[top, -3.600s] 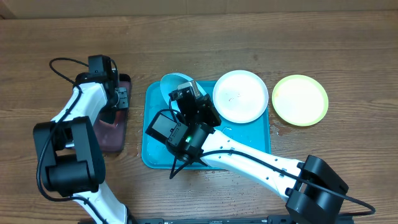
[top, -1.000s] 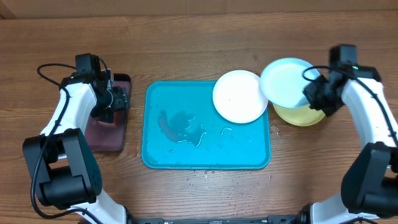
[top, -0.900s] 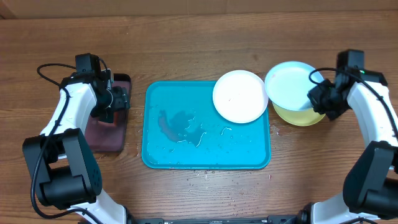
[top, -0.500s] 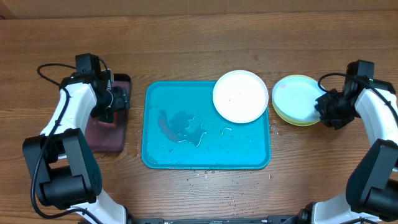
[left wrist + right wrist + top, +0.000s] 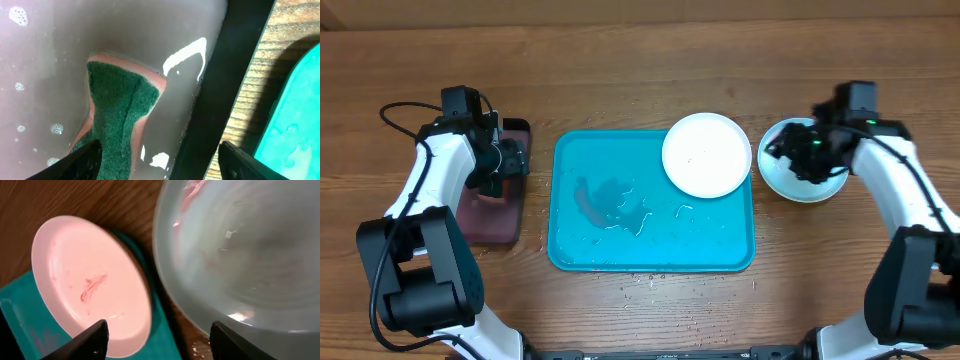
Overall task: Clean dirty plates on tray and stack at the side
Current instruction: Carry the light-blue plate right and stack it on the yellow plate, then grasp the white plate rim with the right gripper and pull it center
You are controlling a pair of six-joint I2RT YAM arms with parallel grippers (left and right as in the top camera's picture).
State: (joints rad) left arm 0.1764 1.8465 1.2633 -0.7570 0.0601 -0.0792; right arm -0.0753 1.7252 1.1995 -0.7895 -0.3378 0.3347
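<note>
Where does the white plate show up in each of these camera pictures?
Overhead: the white plate sits at the upper right corner of the turquoise tray.
Left wrist: not in view; only the tray's edge shows at right.
Right wrist: left half, with a red smear on it and the tray beneath.
Shared landmark: the tray.

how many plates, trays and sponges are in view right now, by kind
plates: 2 in view, the white round plastic plate and the light blue round plastic plate
trays: 2, the large turquoise plastic tray and the small dark tray
sponges: 1, the green sponge
total: 5
</note>
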